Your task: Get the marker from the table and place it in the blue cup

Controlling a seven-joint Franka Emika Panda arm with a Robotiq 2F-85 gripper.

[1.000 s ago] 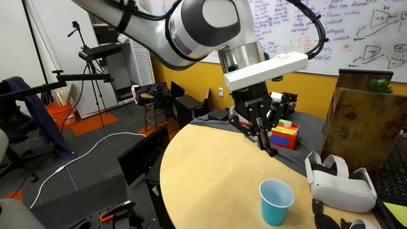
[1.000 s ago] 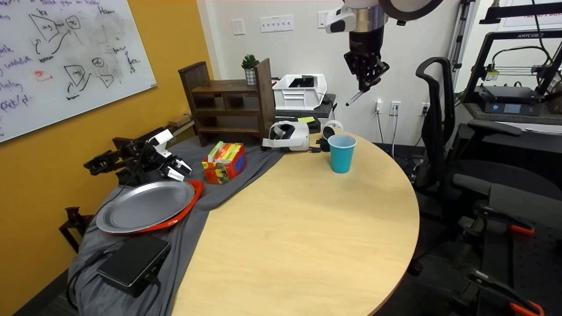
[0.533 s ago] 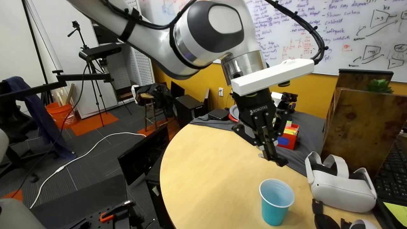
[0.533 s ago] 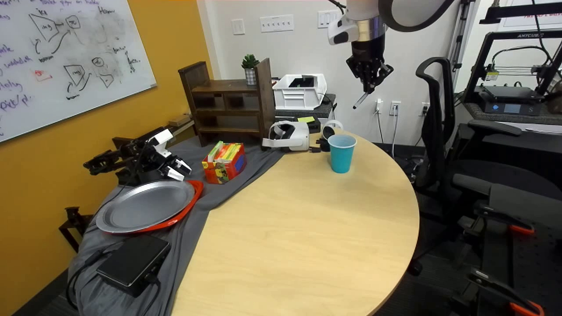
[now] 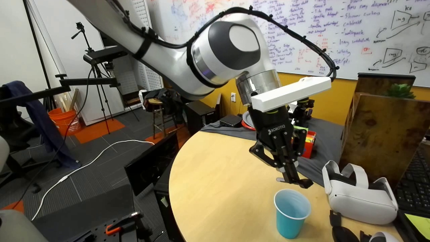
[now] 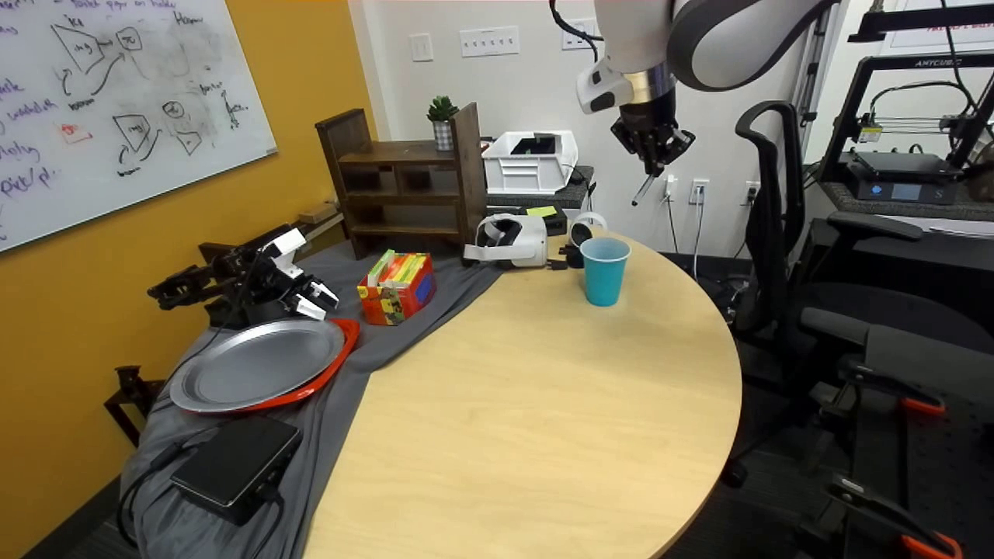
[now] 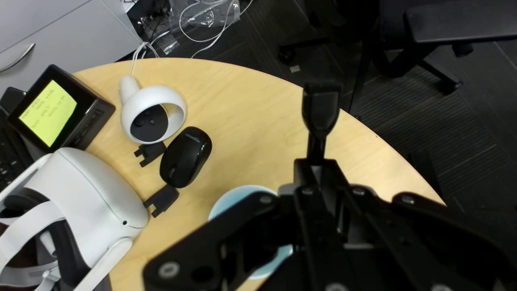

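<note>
My gripper (image 5: 291,178) is shut on the marker (image 5: 305,183), which it holds above the table (image 5: 215,188). The marker shows as a thin tilted stick with a dark tip in an exterior view (image 6: 644,189). In the wrist view the marker's dark end (image 7: 321,107) juts out past the fingertips. The blue cup (image 5: 289,223) stands upright on the table, just below the gripper in that exterior view. It also shows in an exterior view (image 6: 604,279), lower and left of the gripper (image 6: 655,168). In the wrist view the cup (image 7: 236,199) is partly hidden behind the gripper's left linkage.
A white headset (image 5: 361,198) lies beside the cup. A black mouse (image 7: 185,157) and a white controller (image 7: 153,115) lie near it. A red box (image 6: 397,289), a grey round tray (image 6: 260,365) and a wooden shelf (image 6: 408,186) stand on the grey cloth side.
My gripper has moved down and, in an exterior view, to the right toward the cup, with the marker still held. The marker hangs more steeply. The cup has not moved.
</note>
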